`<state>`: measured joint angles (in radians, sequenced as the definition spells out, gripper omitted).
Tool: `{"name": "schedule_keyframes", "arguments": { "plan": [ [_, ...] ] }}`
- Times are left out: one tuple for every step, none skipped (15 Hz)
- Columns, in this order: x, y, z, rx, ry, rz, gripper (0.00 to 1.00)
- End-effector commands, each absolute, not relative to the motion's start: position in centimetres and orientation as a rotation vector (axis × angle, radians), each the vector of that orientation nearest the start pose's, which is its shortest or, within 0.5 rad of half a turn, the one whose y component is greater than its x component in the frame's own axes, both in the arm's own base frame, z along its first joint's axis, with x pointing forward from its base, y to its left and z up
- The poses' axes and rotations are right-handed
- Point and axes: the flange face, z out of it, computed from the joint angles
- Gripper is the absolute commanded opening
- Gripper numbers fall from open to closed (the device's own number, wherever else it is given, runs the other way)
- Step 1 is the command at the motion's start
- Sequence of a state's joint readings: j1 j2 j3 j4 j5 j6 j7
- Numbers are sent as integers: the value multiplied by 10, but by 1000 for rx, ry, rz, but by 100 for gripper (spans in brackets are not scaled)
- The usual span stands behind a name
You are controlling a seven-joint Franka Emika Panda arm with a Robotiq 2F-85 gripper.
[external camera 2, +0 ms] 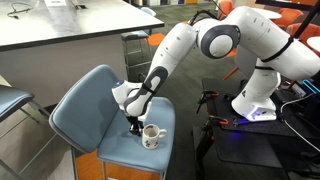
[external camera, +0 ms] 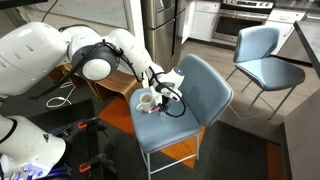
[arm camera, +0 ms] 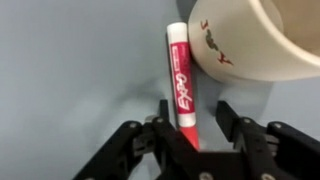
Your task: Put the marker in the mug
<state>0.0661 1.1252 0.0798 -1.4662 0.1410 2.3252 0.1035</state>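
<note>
The pink-red marker (arm camera: 181, 85) lies on the blue chair seat, right beside the white mug (arm camera: 255, 40), nearly touching its wall. My gripper (arm camera: 196, 115) is open and straddles the marker's near end; the marker sits close to the left finger, with a gap to the right finger. In both exterior views the gripper (external camera: 163, 93) (external camera 2: 133, 125) is down at the seat next to the upright mug (external camera: 146, 100) (external camera 2: 152, 136), and in the second it hides the marker there.
The blue chair (external camera: 195, 90) (external camera 2: 85, 110) carries mug and marker near its front edge. A second blue chair (external camera: 262, 55) stands behind. A grey counter (external camera 2: 70, 40) and black equipment with cables (external camera 2: 250, 140) stand nearby.
</note>
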Motion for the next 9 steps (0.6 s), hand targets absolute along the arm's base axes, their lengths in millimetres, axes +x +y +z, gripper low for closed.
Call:
{"name": "schedule_keyframes", "arguments": {
  "plan": [
    [649, 98, -13, -2988, 94, 458, 25],
    [650, 100, -11, -2992, 84, 456, 16],
    [651, 102, -10, -2994, 75, 454, 9],
    [652, 104, -10, -2999, 64, 453, 2],
    [653, 104, -9, -3002, 57, 453, 3],
    [654, 105, -8, -3007, 54, 448, 5],
    [655, 105, -4, -3020, 51, 438, 5],
    [657, 106, 0, -3035, 48, 429, 5],
    [660, 106, 6, -3048, 50, 411, 5]
  ]
}}
